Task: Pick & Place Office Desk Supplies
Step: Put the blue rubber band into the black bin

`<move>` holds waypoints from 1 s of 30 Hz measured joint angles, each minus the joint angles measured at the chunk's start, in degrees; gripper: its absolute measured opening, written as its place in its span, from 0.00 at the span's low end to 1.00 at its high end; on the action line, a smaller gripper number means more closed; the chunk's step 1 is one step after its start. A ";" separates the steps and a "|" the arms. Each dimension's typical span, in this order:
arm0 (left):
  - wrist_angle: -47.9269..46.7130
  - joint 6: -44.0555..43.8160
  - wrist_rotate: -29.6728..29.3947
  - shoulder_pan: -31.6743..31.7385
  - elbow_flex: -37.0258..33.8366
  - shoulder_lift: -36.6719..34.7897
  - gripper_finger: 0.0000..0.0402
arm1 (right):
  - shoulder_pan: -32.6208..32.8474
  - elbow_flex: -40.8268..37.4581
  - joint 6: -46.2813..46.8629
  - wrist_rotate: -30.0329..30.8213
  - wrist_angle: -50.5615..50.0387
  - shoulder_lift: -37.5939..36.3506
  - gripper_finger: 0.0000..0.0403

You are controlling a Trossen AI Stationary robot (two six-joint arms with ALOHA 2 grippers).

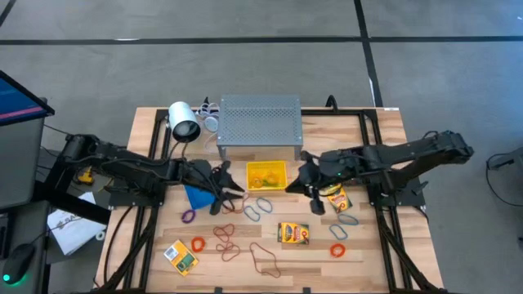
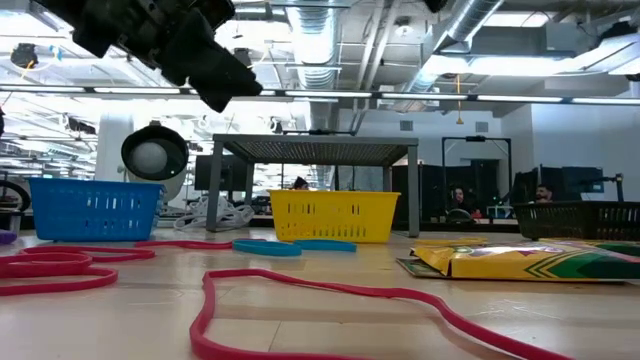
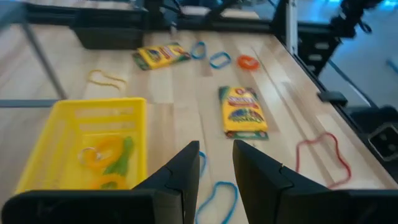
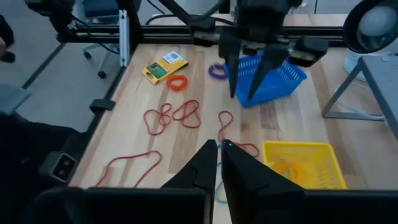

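Blue rubber-band loops (image 1: 258,207) lie flat on the bench (image 1: 376,245) just below and between both jaws. The right gripper (image 4: 219,148) has its jaws nearly pressed together, holding nothing I can see. The left gripper (image 3: 216,163) has jaws slightly spread and empty. Beyond them lies a yellow-green crayon box (image 3: 242,112), then an orange loop (image 3: 247,61).

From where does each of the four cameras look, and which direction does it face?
High: overhead, straight down; both arms, left gripper, right gripper.
Low: at tabletop height, level across; one dark arm above, yellow bin.
Left wrist: past its apart fingers over the table.
Right wrist: past its nearly closed fingers; left arm beyond.
Shared: all show the yellow bin.
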 joint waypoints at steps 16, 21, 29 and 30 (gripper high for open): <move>-9.64 3.01 1.33 -2.59 10.52 16.80 0.23 | 5.05 -0.02 5.16 6.02 -7.85 -3.98 0.05; -13.11 6.06 1.89 -4.27 12.32 18.74 0.23 | 6.48 -0.02 5.20 8.59 -9.30 -5.01 0.05; -14.54 9.46 1.23 -5.94 13.45 20.88 0.23 | 7.25 -0.02 5.20 8.82 -9.55 -4.87 0.05; -14.77 9.70 1.08 -5.97 13.48 21.26 0.24 | 7.43 -0.02 5.20 8.82 -9.72 -4.83 0.05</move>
